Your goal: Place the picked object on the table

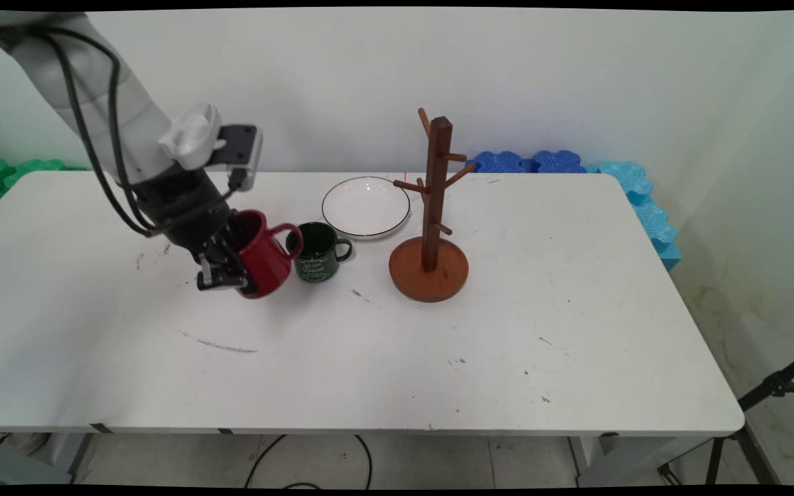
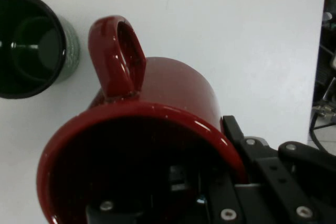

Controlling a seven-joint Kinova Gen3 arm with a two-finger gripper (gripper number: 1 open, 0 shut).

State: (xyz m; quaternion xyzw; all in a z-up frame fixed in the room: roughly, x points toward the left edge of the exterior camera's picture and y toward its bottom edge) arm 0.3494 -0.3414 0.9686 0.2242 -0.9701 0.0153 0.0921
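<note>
My gripper [image 1: 231,269] is shut on the wall of a red mug [image 1: 262,256], one finger inside it and one outside. The mug is tilted and held just above the table, left of centre, its handle toward the right. In the hand view the red mug [image 2: 152,145] fills the lower frame, with its handle [image 2: 118,56] pointing up and the gripper [image 2: 226,198] clamped on its rim. A dark green mug [image 1: 318,252] stands upright on the table right beside the red one, and shows at the hand view's top left as the green mug [image 2: 34,43].
A white plate [image 1: 366,207] with a dark rim lies behind the green mug. A wooden mug tree [image 1: 431,220] with pegs stands on a round base right of the mugs. Blue foam blocks [image 1: 645,200] line the table's far right edge; green ones [image 1: 4,176] at far left.
</note>
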